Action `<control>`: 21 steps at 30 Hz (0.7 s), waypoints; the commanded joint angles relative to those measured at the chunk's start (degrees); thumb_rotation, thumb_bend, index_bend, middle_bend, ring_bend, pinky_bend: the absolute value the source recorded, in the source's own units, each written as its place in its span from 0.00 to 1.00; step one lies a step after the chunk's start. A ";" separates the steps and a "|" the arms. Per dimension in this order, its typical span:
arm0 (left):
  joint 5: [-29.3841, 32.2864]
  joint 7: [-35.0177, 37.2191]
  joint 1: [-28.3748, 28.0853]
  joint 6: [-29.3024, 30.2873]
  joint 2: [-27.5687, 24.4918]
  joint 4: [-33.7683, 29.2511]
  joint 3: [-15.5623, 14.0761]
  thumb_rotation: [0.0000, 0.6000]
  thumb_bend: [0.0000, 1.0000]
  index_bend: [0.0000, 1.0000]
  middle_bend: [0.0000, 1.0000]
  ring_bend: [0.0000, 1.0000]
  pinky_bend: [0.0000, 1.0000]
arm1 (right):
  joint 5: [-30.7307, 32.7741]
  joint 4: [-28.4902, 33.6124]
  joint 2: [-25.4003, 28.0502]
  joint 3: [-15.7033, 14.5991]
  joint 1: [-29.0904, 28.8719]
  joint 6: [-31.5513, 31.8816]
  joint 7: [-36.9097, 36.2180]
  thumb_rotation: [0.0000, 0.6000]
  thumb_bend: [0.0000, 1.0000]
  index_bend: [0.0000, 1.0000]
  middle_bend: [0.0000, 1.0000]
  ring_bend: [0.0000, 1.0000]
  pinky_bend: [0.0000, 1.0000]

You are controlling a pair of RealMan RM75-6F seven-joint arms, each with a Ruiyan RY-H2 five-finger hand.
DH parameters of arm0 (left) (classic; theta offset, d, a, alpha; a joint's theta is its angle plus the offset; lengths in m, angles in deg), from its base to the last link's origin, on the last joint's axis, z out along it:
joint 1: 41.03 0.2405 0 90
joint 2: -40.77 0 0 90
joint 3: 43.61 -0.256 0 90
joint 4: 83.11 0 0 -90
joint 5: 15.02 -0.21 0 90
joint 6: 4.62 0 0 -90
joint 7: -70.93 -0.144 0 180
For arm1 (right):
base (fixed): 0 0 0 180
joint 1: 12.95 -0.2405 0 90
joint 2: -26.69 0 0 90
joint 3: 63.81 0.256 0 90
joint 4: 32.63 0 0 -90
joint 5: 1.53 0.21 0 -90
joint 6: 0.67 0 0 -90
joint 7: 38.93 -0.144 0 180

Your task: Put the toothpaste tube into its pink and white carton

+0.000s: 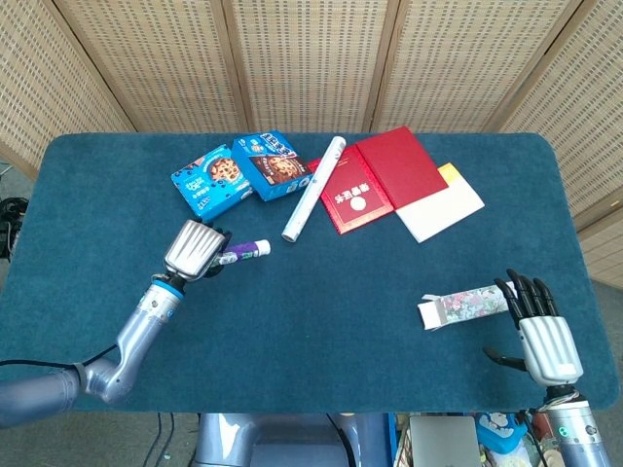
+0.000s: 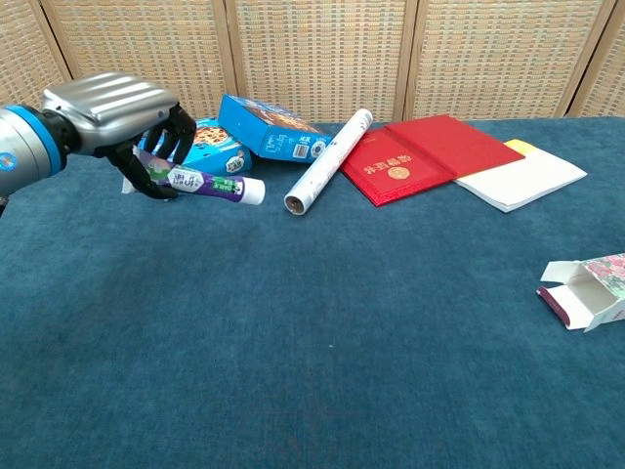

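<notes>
My left hand point(image 1: 194, 249) point(image 2: 115, 107) grips the purple and white toothpaste tube point(image 1: 245, 252) point(image 2: 207, 184) by its crimped end and holds it in the air above the left part of the table, cap pointing right. The pink and white flowered carton point(image 1: 467, 304) point(image 2: 594, 284) lies on its side at the right, its open flap end facing left. My right hand point(image 1: 538, 329) hovers just right of the carton, fingers spread, holding nothing; the chest view does not show it.
At the back of the blue table point(image 1: 331, 311) lie two blue cookie boxes point(image 1: 207, 182) point(image 1: 274, 164), a white paper roll point(image 1: 313, 188), an open red booklet point(image 1: 355, 202) point(image 1: 401, 165) and a white pad point(image 1: 441, 208).
</notes>
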 commanded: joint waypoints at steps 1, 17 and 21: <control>-3.54 3.40 -0.08 -0.47 -2.76 -2.85 -0.34 1.00 0.28 0.90 0.65 0.54 0.51 | 0.13 -0.12 -0.12 -0.01 -0.20 -0.42 0.29 1.00 0.12 0.00 0.00 0.00 0.00; -11.64 11.88 2.20 2.05 -7.55 -3.61 -1.05 1.00 0.28 0.90 0.65 0.54 0.51 | 6.39 1.79 3.29 3.33 -10.34 -17.57 7.67 1.00 0.12 0.00 0.00 0.00 0.00; -12.78 12.77 2.52 2.41 -8.31 -3.84 -0.92 1.00 0.28 0.90 0.65 0.54 0.51 | 12.03 2.64 4.85 4.77 -15.18 -26.19 13.00 1.00 0.12 0.00 0.00 0.00 0.00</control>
